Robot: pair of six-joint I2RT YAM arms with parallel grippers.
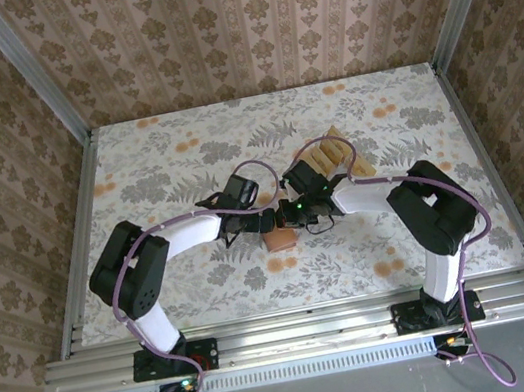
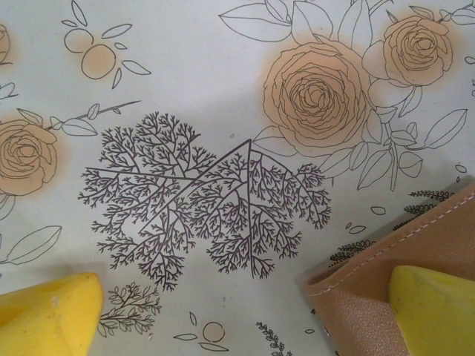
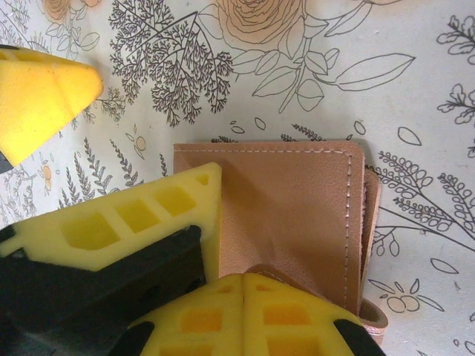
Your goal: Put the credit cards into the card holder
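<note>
Card holder (image 3: 297,215) lies directly beneath the closed right gripper (image 3: 243,289).

The card holder (image 1: 280,239) lies on the table (image 1: 151,144), the credit cards (image 1: 338,154) seemingly overlapping behind it, rightward.

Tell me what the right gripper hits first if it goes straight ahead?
Probably the card holder: the shut right gripper points right at its brown cover, though how close is unclear.

Your card holder (image 3: 297,208) lies closed
Reddish-brown with a stitched edge; your tan credit cards (image 1: 341,152) lie fanned out, apart from it
</note>
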